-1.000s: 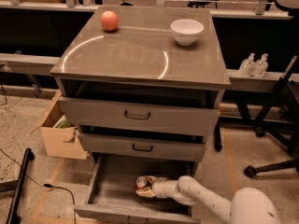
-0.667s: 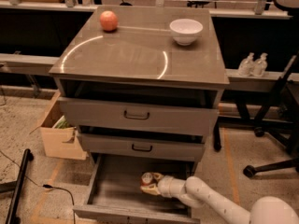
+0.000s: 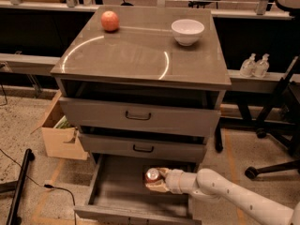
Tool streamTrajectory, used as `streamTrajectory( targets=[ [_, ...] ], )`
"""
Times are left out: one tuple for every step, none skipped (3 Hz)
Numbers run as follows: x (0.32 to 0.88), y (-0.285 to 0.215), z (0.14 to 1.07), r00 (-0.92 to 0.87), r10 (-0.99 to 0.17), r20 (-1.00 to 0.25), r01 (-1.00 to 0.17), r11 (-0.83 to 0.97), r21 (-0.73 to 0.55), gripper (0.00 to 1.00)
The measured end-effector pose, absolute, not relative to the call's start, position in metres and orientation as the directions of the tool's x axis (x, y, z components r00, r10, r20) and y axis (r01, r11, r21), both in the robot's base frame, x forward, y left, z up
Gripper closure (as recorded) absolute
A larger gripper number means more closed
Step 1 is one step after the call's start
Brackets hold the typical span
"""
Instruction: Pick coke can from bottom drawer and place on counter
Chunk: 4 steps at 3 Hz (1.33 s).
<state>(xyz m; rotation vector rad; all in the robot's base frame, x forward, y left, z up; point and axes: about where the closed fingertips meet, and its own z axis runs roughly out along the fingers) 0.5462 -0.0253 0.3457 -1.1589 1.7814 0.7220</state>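
Bottom drawer (image 3: 108, 192): pulled open at the cabinet's foot. The coke can (image 3: 152, 175) is lifted above it, right of centre.
Tool (image 3: 156, 182): reached in from the right on the white arm (image 3: 225, 191). It is closed around the coke can, with tan fingers (image 3: 155, 188) pressed against the can's side and only the silver top left showing.
Risk, withdrawal: the can is held in front of the middle drawer (image 3: 140, 147). If it is moved inward while rising, its top could strike that drawer front and be knocked loose, so keeping it clear is judged necessary.
Risk, grip: a smooth can may slip or tilt if it is swung quickly.
Risk, placing: on the tabletop (image 3: 136, 55), the white bowl (image 3: 187, 31) and the orange-red fruit (image 3: 110, 20) could be bumped if the can is brought down near either.
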Motion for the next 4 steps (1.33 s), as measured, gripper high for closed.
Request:
streamTrajectory(
  targets=[
    [0.545,-0.024,0.341,-0.197,-0.409,-0.891,-0.916,0.400,0.018,1.00],
    [0.539,-0.027,0.359,-0.178,-0.393,-0.902,-0.927,0.376,0.019,1.00],
    [0.520,-0.043,0.401,-0.142,-0.376,-0.916,-0.921,0.389,-0.017,1.00],
    [0.502,-0.058,0.450,-0.106,-0.357,-0.928,-0.901,0.430,-0.063,1.00]
  ],
)
